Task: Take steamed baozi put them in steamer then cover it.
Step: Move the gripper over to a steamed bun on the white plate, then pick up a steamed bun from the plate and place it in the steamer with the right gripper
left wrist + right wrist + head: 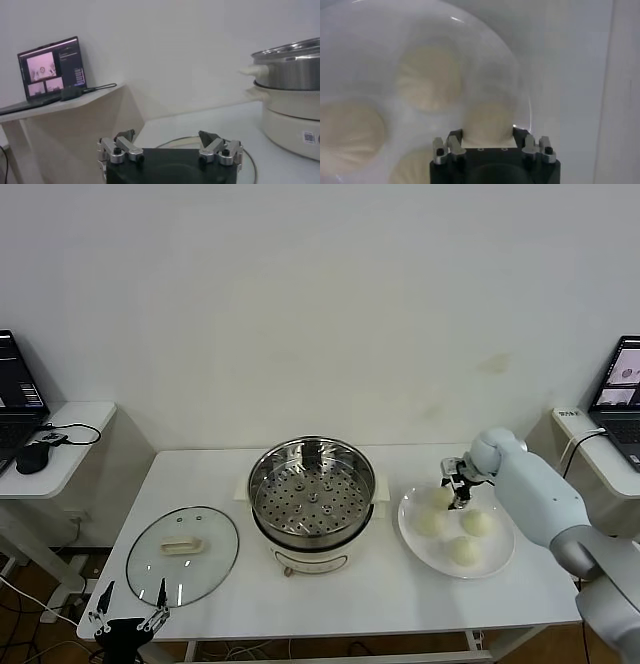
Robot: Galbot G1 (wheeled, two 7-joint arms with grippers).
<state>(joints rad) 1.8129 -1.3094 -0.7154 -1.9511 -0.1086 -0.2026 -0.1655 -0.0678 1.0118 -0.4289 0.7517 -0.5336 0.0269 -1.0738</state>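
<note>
Four off-white baozi lie on a white plate to the right of the steamer, a shiny perforated basket on a cream pot base. My right gripper is down over the plate's far left, its fingers open and closing in on both sides of one baozi that still rests on the plate. The other baozi lie beside it. The clear glass cover lies flat on the table to the left of the steamer. My left gripper hangs open and empty at the table's front left edge, near the cover.
Side tables with laptops stand at far left and far right. In the left wrist view the steamer rises on its pot base past the cover's rim.
</note>
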